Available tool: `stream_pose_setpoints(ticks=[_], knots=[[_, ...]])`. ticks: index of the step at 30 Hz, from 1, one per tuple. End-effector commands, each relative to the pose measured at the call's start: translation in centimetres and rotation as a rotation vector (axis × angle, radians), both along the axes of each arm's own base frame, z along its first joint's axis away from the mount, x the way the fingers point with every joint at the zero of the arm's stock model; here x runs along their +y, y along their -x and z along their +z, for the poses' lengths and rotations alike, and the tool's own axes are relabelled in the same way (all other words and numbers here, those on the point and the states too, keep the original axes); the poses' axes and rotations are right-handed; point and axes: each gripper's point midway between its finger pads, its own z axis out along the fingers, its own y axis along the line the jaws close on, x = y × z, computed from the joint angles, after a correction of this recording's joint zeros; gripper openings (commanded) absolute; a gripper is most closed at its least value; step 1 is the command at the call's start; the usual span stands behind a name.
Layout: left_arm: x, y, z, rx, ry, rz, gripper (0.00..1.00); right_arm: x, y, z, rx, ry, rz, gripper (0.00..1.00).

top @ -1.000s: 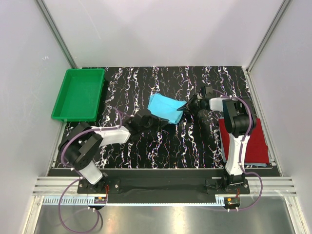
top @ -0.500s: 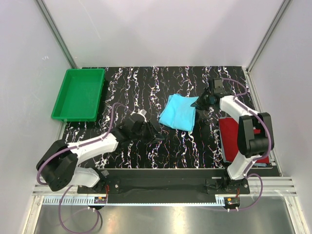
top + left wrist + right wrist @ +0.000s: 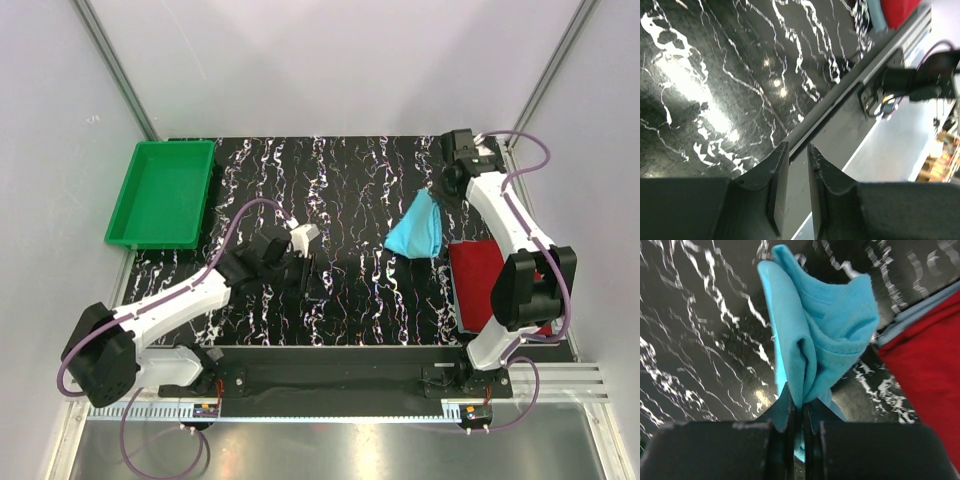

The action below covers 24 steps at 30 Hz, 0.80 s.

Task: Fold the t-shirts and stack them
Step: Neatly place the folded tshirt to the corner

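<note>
Right wrist view showed the right gripper point(image 3: 801, 416) clenched on the turquoise t-shirt point(image 3: 835, 325), upper centre; the left gripper point(image 3: 797, 150) stood slightly parted, empty.

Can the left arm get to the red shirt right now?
Probably not: the red shirt lies far right, partly under the right arm, and the left gripper sits mid-table.

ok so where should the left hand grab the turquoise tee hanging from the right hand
Take the turquoise tee by its free lower left corner, coming in from the left. It hangs bunched, pinched at the top by the right hand, and fans out below, and that corner faces the empty left hand; the red shirt crowds the other side.
</note>
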Motion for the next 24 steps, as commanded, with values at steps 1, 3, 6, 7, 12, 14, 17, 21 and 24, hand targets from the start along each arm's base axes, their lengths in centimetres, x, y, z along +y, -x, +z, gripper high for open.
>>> stream_pose_setpoints(ticks=[1,3,6,7,12,14,17,21,24], knots=[[0.4,1.1,1.2,-0.04,0.044,-0.115,0.26,-3.6,1.3,4.3,-0.026,0.1,-0.114,0.0],[0.8,0.9,1.0,-0.037,0.048,-0.116,0.26,-4.6,1.3,5.0,-0.017,0.099,-0.157,0.0],[1.0,0.6,1.2,-0.023,0.065,-0.133,0.26,-5.6,1.6,6.1,-0.023,0.095,-0.207,0.0],[1.0,0.7,1.3,-0.018,0.071,-0.143,0.26,-5.7,1.6,6.4,-0.029,0.09,-0.221,0.0],[1.0,0.5,1.5,-0.01,0.077,-0.161,0.26,-7.7,2.1,8.5,-0.043,0.087,-0.281,0.0],[0.9,0.5,1.5,-0.004,0.081,-0.173,0.26,-8.1,2.3,9.3,-0.053,0.079,-0.289,0.0],[0.8,0.5,1.4,0.007,0.086,-0.183,0.26,-9.4,2.8,10.3,-0.061,0.068,-0.314,0.0],[0.8,0.5,1.5,0.011,0.093,-0.19,0.26,-10.8,3.4,11.3,-0.071,0.059,-0.337,0.0],[0.7,0.4,1.4,0.017,0.095,-0.195,0.26,-11.7,3.9,11.8,-0.073,0.044,-0.352,0.0]])
